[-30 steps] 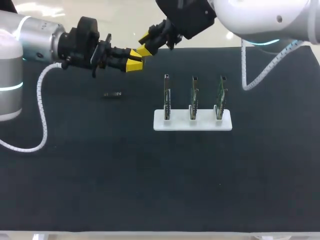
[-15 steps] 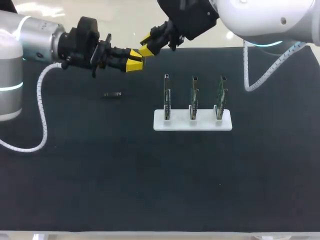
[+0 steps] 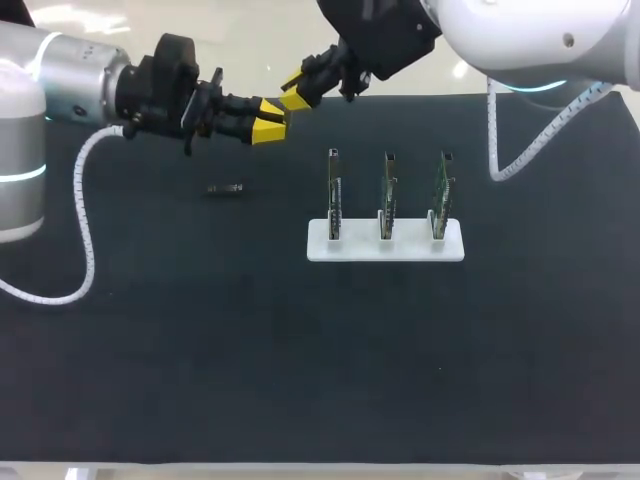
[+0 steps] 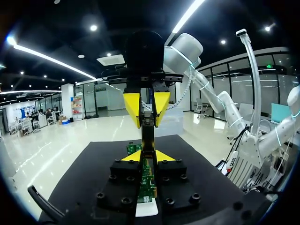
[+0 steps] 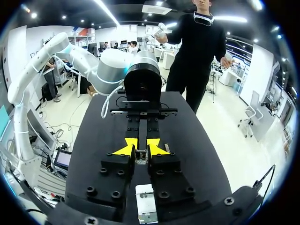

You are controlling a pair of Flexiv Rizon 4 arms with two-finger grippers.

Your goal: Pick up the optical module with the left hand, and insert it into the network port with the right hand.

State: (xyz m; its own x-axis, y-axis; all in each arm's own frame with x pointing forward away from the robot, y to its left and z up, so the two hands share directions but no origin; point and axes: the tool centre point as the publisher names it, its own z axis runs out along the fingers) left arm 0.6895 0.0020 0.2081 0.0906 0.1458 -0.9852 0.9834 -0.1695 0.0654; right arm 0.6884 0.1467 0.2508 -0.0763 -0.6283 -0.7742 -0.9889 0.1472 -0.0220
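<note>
The optical module (image 4: 147, 136) is a thin metal stick held in the air over the table's far left part. My left gripper (image 3: 268, 128) is shut on one end of it, which shows between its yellow tips (image 4: 145, 157). My right gripper (image 3: 295, 95) comes in from the far side, tip to tip with the left one, and its fingers press on the module's other end (image 5: 139, 154). The network ports are upright circuit boards (image 3: 386, 195) in a white rack (image 3: 385, 245), to the right of and nearer than both grippers.
A small dark part (image 3: 226, 188) lies on the black mat (image 3: 300, 350) under and to the left of the grippers. The rack holds three boards side by side. A white cable (image 3: 85, 230) hangs from my left arm.
My right gripper's fingers have drawn together around the module's far end, and the arm has shifted slightly. The left gripper has kept still with the module in it.
</note>
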